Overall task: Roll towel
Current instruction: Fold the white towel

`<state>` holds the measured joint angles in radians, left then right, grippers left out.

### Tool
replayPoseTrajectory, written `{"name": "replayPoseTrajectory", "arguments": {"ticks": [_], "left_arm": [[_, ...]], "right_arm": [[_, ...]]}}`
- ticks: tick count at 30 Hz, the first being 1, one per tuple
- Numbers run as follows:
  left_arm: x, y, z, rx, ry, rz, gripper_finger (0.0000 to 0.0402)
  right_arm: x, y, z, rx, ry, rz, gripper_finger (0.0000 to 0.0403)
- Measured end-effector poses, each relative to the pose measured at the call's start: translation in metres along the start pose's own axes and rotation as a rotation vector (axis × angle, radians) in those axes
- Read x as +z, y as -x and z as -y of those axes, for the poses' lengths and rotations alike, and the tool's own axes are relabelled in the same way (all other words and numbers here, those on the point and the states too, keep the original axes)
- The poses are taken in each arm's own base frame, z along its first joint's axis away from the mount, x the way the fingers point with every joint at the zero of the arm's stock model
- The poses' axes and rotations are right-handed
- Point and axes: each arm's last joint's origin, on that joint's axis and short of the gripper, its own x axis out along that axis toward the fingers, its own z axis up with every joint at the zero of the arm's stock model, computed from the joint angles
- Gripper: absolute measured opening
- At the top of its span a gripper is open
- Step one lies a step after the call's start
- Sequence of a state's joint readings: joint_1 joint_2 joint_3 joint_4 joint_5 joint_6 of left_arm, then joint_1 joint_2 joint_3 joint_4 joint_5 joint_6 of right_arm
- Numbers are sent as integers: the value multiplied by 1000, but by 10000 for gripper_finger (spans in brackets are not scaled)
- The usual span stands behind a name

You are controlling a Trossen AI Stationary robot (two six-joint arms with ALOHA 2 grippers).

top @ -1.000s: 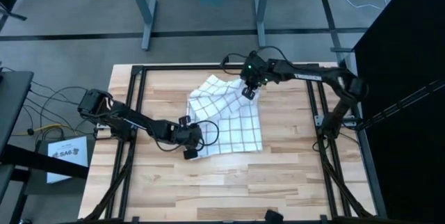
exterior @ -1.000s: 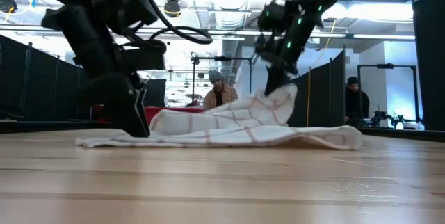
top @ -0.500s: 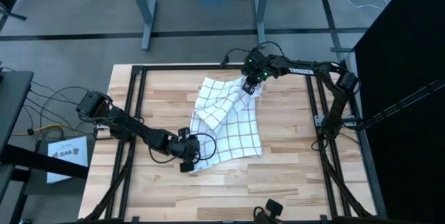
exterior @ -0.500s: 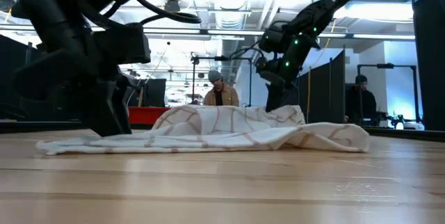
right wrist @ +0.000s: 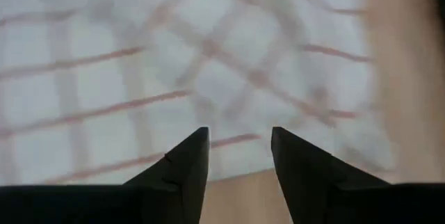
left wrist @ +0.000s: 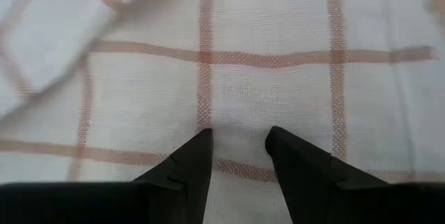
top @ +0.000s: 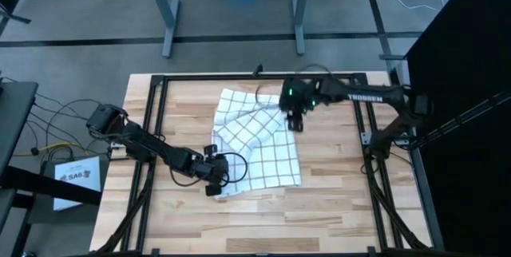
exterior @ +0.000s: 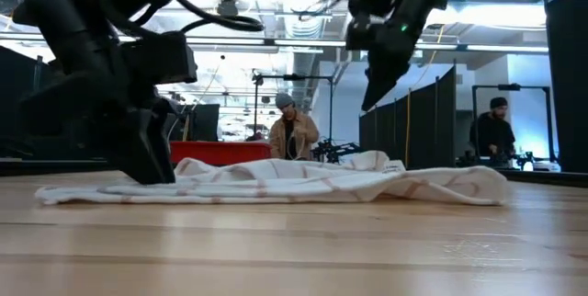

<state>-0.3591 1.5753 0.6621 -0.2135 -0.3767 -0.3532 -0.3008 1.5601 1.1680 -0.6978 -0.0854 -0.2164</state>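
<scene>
Your wooden table (top: 335, 209) carries the towel (top: 259, 141) spread near its middle, the far-left part folded over. Your left gripper (top: 214, 179) sits low at the towel's near-left corner, fingers parted with cloth between them. Your right gripper (top: 295, 120) hangs above the far-right edge, fingers apart, holding nothing.

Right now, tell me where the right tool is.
In the high view the right tool hangs open above the towel's far right edge; the low view shows it raised clear of the cloth.
</scene>
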Motion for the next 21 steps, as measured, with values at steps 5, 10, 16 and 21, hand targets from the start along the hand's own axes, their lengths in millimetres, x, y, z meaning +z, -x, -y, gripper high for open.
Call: {"name": "replayPoseTrajectory", "arguments": {"ticks": [5, 10, 16, 21], "left_arm": [[25, 10, -10, 137, -91, 116, 134], [42, 8, -23, 168, -150, 154, 134], [44, -8, -41, 167, -135, 100, 134], [39, -35, -38, 157, -220, 53, 134]], "right_arm": [[-15, -23, -55, 62, 114, -18, 132], [-35, -47, -94, 78, 150, 41, 128], [-44, -57, -115, 119, 95, 113, 128], [-51, -67, -122, 129, 100, 129, 128]]}}
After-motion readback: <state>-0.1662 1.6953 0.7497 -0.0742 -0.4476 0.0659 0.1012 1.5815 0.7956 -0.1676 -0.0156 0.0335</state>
